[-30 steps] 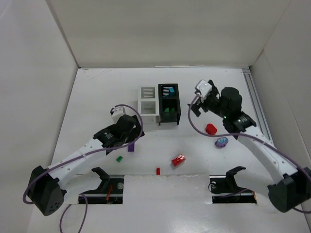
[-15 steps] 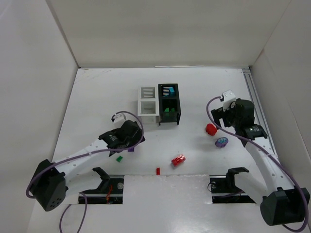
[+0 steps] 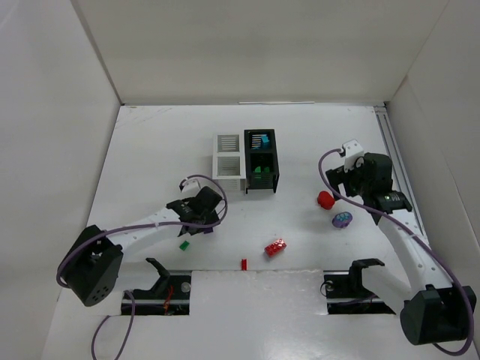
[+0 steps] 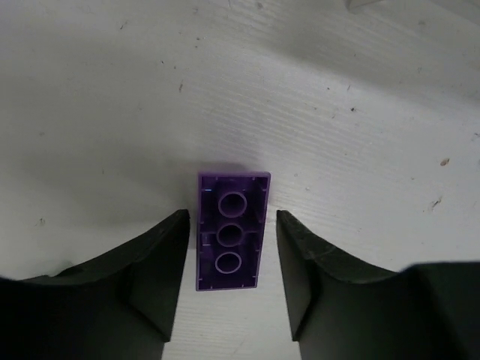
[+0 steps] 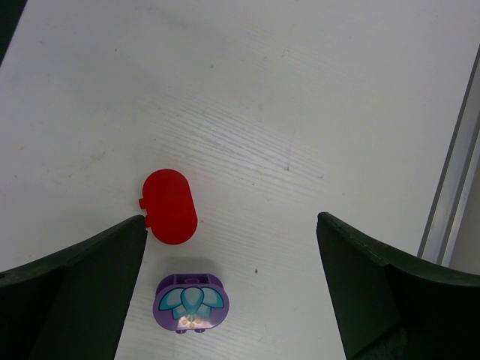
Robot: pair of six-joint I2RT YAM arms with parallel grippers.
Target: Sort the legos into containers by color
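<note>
Purple lego (image 4: pixel 231 238): position?
— Hollow side up on the tabletop (image 4: pixel 337 90), between the fingers of the left hand (image 4: pixel 232 215), which are spread apart and just clear of it.
— Right hand (image 5: pixel 232 221)?
— Pointed down, fingers wide apart, gripping nothing. The red lego (image 5: pixel 170 206) lies near one finger.

Bright even light, soft shadows, sharp
</note>
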